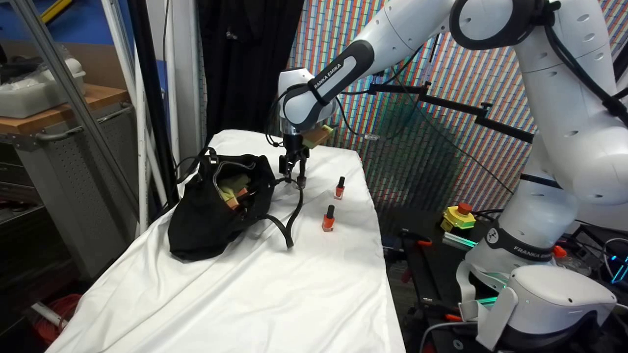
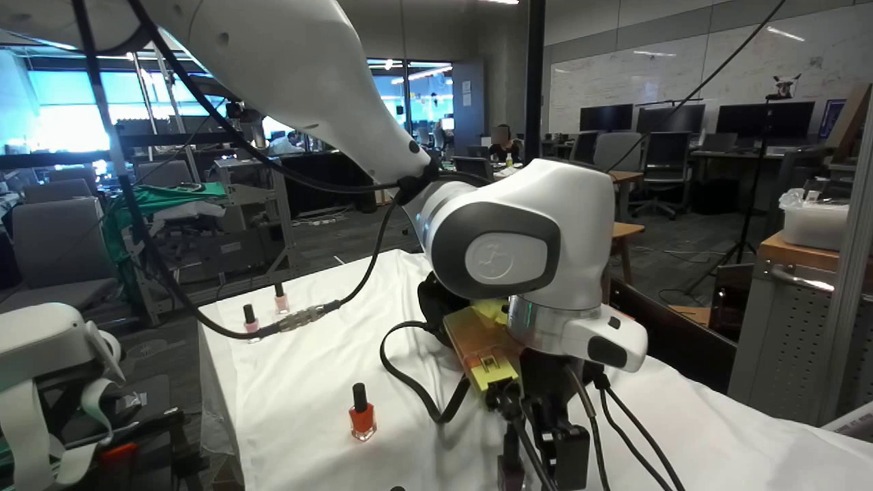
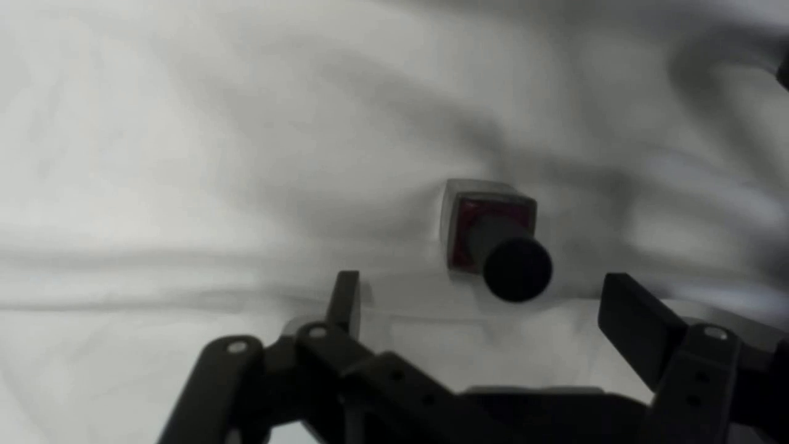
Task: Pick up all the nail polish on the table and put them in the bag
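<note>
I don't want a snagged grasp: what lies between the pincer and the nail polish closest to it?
The stretch looks bare: the wrist view shows only creased white cloth between the open pincer and the nail polish.

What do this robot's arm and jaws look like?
The Franka Emika Panda arm is white, with chunky rounded segments, dark-rimmed joint covers and white FRANKA EMIKA lettering on black. Black cables are strapped to it, and a yellow and orange box is mounted above the jaws, which are black and angular.
</note>
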Robot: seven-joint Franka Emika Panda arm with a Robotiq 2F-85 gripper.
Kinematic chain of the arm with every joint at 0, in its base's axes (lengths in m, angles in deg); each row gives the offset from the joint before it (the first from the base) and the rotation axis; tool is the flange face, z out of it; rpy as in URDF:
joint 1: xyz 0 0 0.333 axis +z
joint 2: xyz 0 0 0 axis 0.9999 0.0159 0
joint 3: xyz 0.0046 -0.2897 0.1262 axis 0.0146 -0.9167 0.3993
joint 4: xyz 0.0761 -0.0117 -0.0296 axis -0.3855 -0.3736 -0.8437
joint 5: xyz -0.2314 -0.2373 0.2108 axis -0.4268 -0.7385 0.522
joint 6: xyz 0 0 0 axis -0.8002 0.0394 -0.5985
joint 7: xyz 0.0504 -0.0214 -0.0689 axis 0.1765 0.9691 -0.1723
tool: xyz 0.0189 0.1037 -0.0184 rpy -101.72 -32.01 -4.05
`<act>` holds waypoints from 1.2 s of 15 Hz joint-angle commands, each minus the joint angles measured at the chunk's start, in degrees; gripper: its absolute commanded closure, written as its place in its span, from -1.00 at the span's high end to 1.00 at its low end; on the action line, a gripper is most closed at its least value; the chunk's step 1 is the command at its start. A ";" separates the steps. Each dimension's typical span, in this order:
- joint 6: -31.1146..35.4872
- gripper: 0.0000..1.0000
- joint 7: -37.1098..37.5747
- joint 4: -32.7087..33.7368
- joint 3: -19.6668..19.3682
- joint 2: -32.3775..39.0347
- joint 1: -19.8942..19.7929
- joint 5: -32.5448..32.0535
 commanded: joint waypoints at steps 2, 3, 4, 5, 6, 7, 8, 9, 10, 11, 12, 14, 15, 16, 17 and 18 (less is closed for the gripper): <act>-1.91 1.00 0.34 -2.00 -0.56 -3.42 0.89 -0.23; -2.33 1.00 0.36 -2.14 -0.55 -3.68 0.97 -0.25; -2.68 1.00 0.43 -2.21 -0.58 -3.84 1.06 -0.30; -2.70 1.00 0.35 -2.43 -0.54 -3.97 1.07 -0.24; -2.79 1.00 0.35 -2.77 -0.52 -4.15 1.11 -0.19; -2.87 1.00 0.27 -3.10 -0.46 -4.31 1.08 -0.07; -2.92 1.00 0.46 -3.51 -0.64 -4.51 1.24 -0.31; -2.95 1.00 0.39 -4.02 -0.66 -4.77 1.25 -0.35; -2.91 1.00 0.37 -4.45 -0.67 -4.99 1.23 -0.32; -2.84 1.00 0.48 -4.85 -0.76 -5.14 1.28 -0.38; -2.79 1.00 0.42 -5.20 -0.79 -5.28 1.28 -0.41; -2.64 1.00 0.27 -5.79 -0.75 -5.45 1.28 -0.39; -2.45 1.00 0.13 -6.00 -0.66 -5.38 1.25 -0.32; -2.24 1.00 0.10 -6.11 -0.66 -5.27 1.28 -0.37; -2.27 1.00 -0.09 -6.12 -0.57 -5.13 1.20 -0.26; -2.18 1.00 -0.13 -6.22 -0.53 -5.01 1.20 -0.22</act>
